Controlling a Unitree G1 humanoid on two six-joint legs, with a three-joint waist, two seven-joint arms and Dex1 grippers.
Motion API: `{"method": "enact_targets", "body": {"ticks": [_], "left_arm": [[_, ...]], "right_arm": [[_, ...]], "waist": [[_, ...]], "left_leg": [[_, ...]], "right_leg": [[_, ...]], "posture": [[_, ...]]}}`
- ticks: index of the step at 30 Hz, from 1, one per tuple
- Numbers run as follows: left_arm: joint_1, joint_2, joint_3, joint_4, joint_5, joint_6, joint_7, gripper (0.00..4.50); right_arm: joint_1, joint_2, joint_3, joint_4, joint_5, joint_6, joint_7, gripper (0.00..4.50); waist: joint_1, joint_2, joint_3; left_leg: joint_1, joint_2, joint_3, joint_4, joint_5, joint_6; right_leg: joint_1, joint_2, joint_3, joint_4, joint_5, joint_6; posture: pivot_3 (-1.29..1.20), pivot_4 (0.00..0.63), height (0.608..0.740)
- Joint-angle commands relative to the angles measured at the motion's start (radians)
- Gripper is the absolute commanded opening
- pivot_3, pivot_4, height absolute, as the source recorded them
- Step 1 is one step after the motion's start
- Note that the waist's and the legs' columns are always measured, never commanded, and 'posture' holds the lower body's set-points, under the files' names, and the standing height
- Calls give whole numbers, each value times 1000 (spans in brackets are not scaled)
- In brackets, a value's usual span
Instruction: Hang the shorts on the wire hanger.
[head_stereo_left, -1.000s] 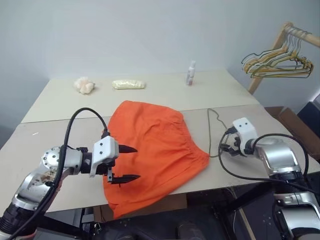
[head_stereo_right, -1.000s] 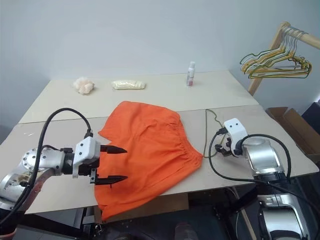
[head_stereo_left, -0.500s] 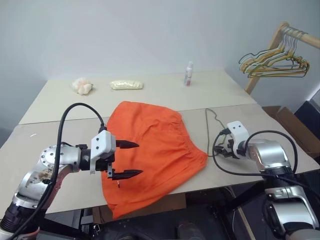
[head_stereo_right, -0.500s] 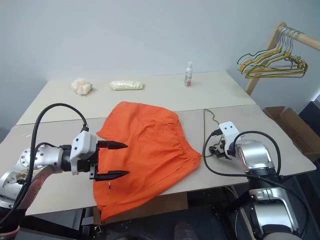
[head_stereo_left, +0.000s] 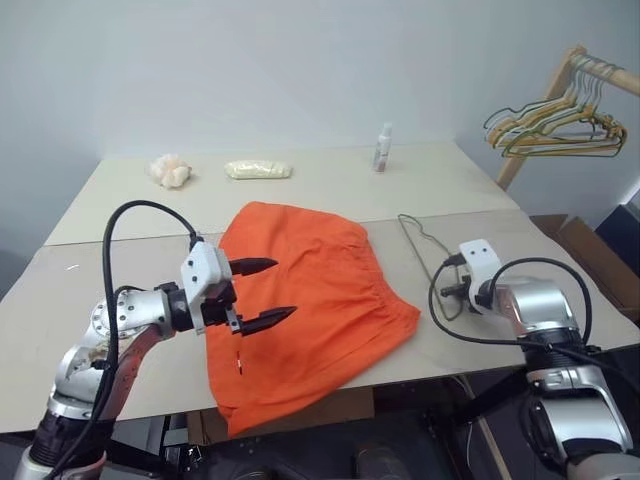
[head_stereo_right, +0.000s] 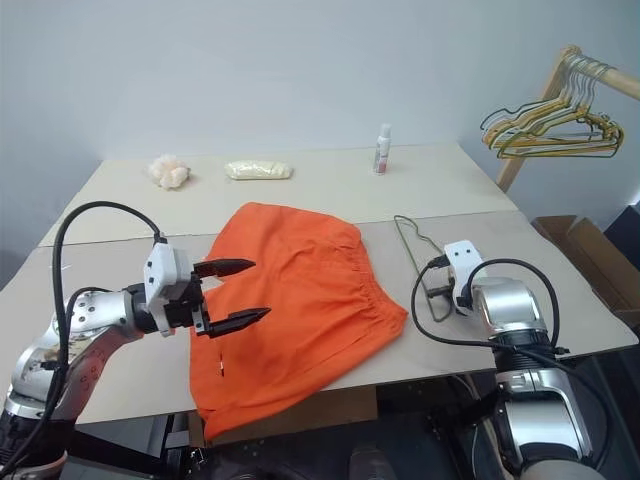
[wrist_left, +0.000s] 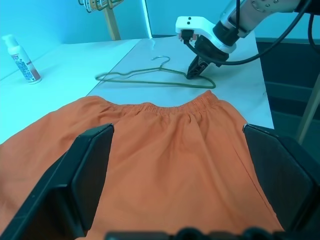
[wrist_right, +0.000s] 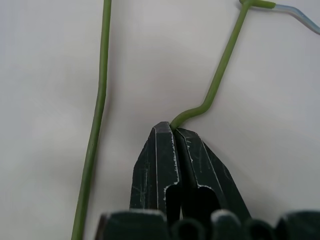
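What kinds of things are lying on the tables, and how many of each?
Shorts: 1
Wire hanger: 1
Bottle: 1
Pale yellow packet: 1
Cream lump: 1
Total: 5

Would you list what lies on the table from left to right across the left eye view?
Left gripper → shorts → wire hanger → right gripper, with the rack hangers farthest right, off the table.

Print on the small bottle (head_stereo_left: 382, 147), seemingly too small to read
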Motion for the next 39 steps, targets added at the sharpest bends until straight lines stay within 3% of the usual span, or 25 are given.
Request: {"method": "enact_targets", "body": {"ticks": [1, 5, 13, 18, 28, 39], "left_arm": [[-46, -14, -6, -11, -11, -1, 11, 4500], [-88, -37, -18, 34, 2, -12, 15, 4500], [-253, -84, 10, 152, -39, 54, 54, 4500], [-361, -85, -17, 256, -20, 72, 33, 4500], [-510, -78, -228, 381, 120, 112, -69, 4500], [-522, -33, -328, 394, 201, 129, -216, 4500]], "right_arm": [[11, -55, -24, -56, -32, -44, -19, 67], [44, -106, -35, -133, -71, -228, -43, 67], [202, -379, 97, -174, -387, -1244, -134, 67], [195, -437, 127, -157, -488, -1582, -178, 67], [123, -405, 115, -208, -561, -1740, -163, 67], [71, -388, 107, -191, -591, -1752, -155, 67]], "waist": [[0, 0, 0], [-9, 1, 0], [-24, 3, 0], [-53, 2, 0], [-98, 2, 0], [-120, 2, 0]], "left_leg": [[0, 0, 0, 0, 0, 0], [0, 0, 0, 0, 0, 0], [0, -1, 0, 0, 0, 0], [0, -1, 1, 0, 0, 0], [2, -1, 0, 0, 1, -1], [3, 0, 1, 0, 1, -1]], "right_leg": [[0, 0, 0, 0, 0, 0], [-1, 0, 0, 0, 0, 0], [-1, 0, 1, -1, 0, 1], [0, 0, 2, -1, 0, 1], [1, -1, 2, 0, 0, 2], [1, -1, 4, 1, 0, 2]], "posture": [[-200, 0, 740], [-211, 0, 740], [-237, 0, 740], [-263, 0, 740], [-286, 0, 740], [-290, 0, 740]]}}
